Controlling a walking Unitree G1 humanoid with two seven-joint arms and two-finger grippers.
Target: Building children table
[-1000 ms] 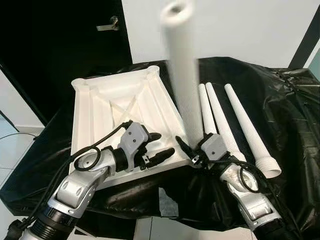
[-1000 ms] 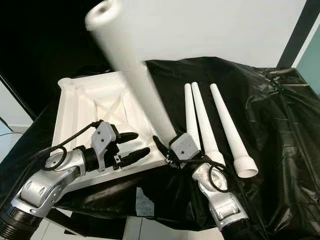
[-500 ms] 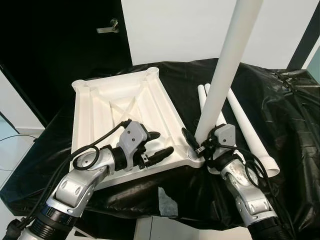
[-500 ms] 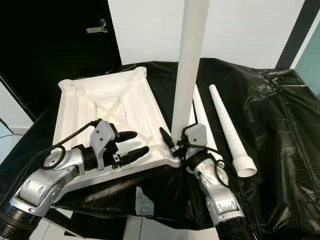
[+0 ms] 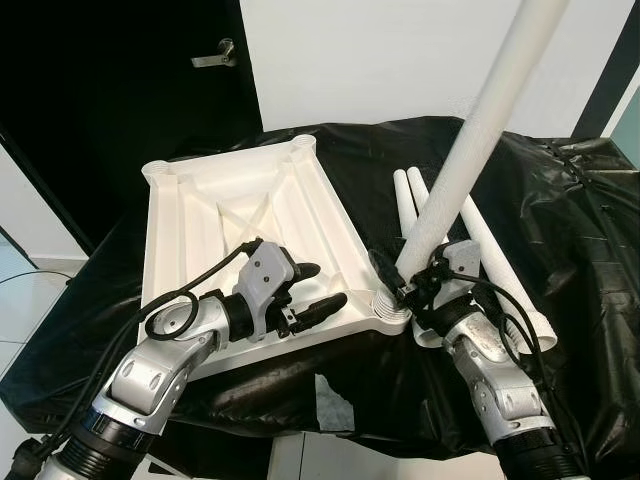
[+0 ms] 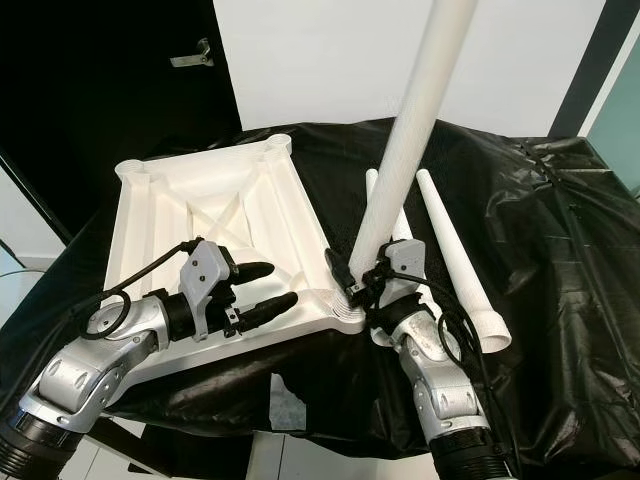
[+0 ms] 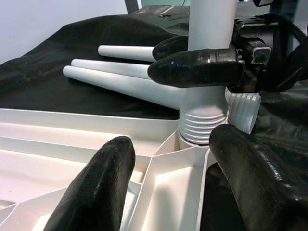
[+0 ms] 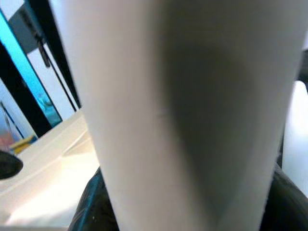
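1. the right gripper [image 5: 400, 288] is clamped on the table leg [image 5: 470, 160], whose threaded end sits in the near right corner socket [image 5: 385, 305] of the upturned white tabletop [image 5: 200, 215]; the leg leans to the right.
2. the step looks like seating the first leg; next it likely needs straightening, then twisting in.
3. the left gripper [image 5: 318, 292], fingers apart and empty, hovers over the tabletop's near edge.
4. three spare legs [image 5: 500, 270] lie on the black sheet [image 5: 580, 230] just beside the right wrist, crowding any turn.
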